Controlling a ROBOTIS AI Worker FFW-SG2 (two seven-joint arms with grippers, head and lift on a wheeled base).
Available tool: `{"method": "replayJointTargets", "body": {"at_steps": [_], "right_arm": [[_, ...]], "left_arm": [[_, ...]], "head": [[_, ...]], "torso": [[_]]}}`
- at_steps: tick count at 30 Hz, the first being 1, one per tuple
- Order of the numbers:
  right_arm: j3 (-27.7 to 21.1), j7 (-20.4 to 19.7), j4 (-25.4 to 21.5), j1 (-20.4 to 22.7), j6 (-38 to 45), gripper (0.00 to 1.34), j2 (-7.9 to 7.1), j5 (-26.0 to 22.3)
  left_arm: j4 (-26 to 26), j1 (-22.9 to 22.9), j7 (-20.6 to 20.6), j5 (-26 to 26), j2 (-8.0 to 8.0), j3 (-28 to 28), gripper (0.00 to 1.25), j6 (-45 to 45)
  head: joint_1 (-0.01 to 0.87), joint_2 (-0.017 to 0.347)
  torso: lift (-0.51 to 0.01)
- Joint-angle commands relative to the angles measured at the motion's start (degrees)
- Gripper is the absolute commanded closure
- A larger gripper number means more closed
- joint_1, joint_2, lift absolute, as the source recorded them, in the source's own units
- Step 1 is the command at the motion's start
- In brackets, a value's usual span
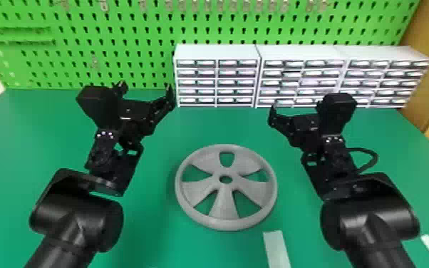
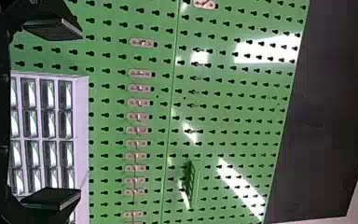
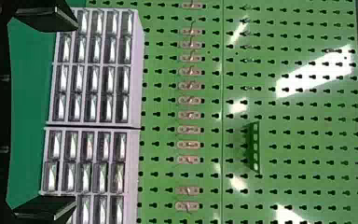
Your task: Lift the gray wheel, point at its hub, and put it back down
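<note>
One gray five-spoke wheel [image 1: 224, 206] lies on the green tabletop [image 1: 28, 142], nearer the robot than the two pairs of fingers, left gripper [image 1: 146, 87] and right gripper [image 1: 295, 106] (both spread wide). Beyond them: three drawer cabinets [image 1: 217, 53], green pegboard [image 1: 153, 22].

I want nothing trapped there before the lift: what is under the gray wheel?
Under the gray wheel, green tabletop shows through the openings between the spokes. What the solid spokes and rim cover can't be seen, so I can't say what is there.
</note>
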Motion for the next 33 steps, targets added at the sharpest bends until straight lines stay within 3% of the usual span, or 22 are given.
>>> {"method": "replayJointTargets", "body": {"at_steps": [1,33], "right_arm": [[0.03,0.0,0.03,-0.04,0.0,0.01,0.0,0.0],[0.03,0.0,0.03,0.05,0.0,0.01,0.0,-0.18]], "left_arm": [[0.0,0.09,0.0,-0.16,-0.05,0.17,0.1,-0.01],[0.0,0.18,0.0,-0.86,-0.05,0.34,0.1,0.08]], "head": [[0.692,0.048],[0.692,0.048]], "torso": [[-0.088],[-0.088]]}}
